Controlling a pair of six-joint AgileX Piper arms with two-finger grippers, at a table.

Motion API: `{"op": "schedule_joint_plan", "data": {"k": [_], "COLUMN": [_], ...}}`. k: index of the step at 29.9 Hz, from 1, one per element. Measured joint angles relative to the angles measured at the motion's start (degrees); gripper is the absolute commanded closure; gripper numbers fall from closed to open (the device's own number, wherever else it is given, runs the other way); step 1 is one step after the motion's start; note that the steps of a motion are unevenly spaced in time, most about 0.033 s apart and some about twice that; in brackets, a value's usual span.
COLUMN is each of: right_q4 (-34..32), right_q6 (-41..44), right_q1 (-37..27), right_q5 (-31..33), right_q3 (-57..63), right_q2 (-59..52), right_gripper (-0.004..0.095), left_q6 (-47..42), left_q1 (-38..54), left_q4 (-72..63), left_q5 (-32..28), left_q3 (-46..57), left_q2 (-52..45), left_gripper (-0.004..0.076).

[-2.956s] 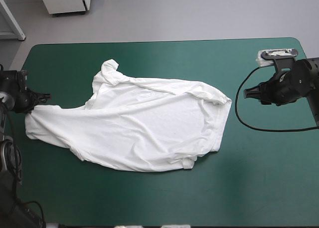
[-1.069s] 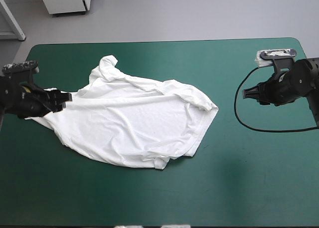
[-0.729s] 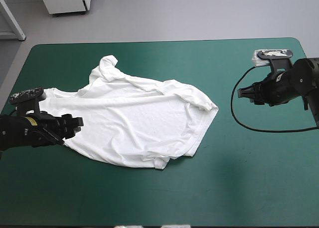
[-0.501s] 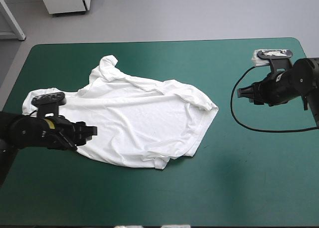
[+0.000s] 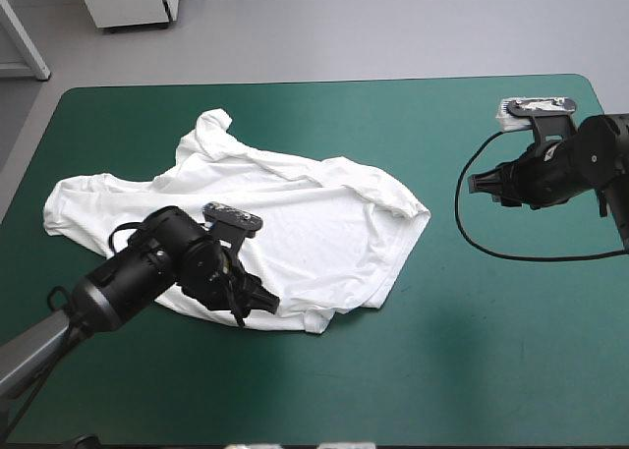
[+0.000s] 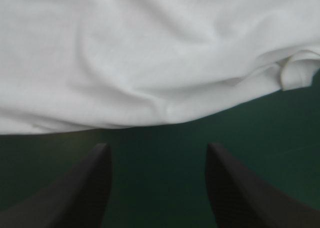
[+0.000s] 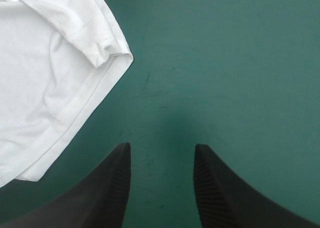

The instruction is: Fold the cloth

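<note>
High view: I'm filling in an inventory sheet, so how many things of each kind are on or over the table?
T-shirt, white: 1
Grippers, black: 2, the left gripper and the right gripper, both open
Total: 3

One T-shirt (image 5: 295, 223), two pincers, left pincer (image 6: 157, 147) and right pincer (image 7: 162, 147), one teal-green cover (image 5: 491, 370)

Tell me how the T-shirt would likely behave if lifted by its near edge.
Probably floppy: the T-shirt lies in soft wrinkles and folds, so it should sag and drape from a pinch. Likely light, being a thin sheet that bunches easily. Pushed, it would probably crumple on the teal-green cover rather than slide whole.
</note>
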Motion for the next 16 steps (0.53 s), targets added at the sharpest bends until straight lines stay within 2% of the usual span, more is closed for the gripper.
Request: {"op": "schedule_joint_plan", "data": {"k": [8,16], "right_q4": [-1.43,-1.58], "right_q6": [0.0,0.0], "right_q1": [0.0,0.0], "right_q5": [0.0,0.0], "right_q3": [0.0,0.0], "right_q2": [0.0,0.0], "right_gripper": [0.0518,0.0518], "left_q6": [1.99,6.82], "left_q1": [-7.75,-8.9], "left_q4": [0.53,-1.76], "left_q5": [-4.43,-9.6], "left_q3": [0.0,-0.08], "left_q2": [7.03,13.52], "left_gripper": [0.0318,0.0318]}}
